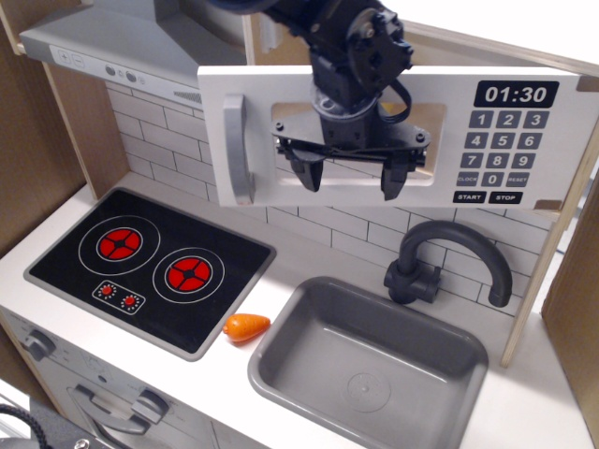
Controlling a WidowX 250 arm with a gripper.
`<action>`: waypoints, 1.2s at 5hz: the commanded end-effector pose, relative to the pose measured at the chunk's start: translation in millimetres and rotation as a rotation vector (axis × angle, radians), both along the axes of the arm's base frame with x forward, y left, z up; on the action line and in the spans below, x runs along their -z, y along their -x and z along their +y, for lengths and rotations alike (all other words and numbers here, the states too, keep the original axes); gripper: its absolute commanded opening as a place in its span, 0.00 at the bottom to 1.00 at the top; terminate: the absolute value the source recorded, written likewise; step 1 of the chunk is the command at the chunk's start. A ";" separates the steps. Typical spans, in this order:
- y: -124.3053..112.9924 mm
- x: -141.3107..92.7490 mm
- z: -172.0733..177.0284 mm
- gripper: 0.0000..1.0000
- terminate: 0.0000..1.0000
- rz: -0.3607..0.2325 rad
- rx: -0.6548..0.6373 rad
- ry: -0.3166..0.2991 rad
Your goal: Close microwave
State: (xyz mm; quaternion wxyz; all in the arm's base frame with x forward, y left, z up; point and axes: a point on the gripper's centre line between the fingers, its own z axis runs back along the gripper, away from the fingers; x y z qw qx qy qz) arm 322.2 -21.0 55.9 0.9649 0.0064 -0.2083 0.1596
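The microwave [524, 103] hangs above the counter at the upper right. Its wide light-grey door [440, 192] still stands ajar from the box front, with a grey bar handle [236, 150] at its left end and a black keypad and clock reading 01:30 [513, 94] at the right. My gripper [351, 176] is open and empty, its two dark fingers [307, 170] spread wide and pointing down right in front of the door's clear window. The arm's wrist covers the window's middle.
A grey slanted extractor hood [122, 51] sits at the upper left over a black two-burner hob [150, 267]. A small orange carrot toy [246, 326] lies by the grey sink [370, 360]. A dark curved tap [449, 262] stands below the microwave.
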 end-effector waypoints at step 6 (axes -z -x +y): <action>-54.1 -27.7 1.7 1.00 0.00 -0.130 0.039 -0.012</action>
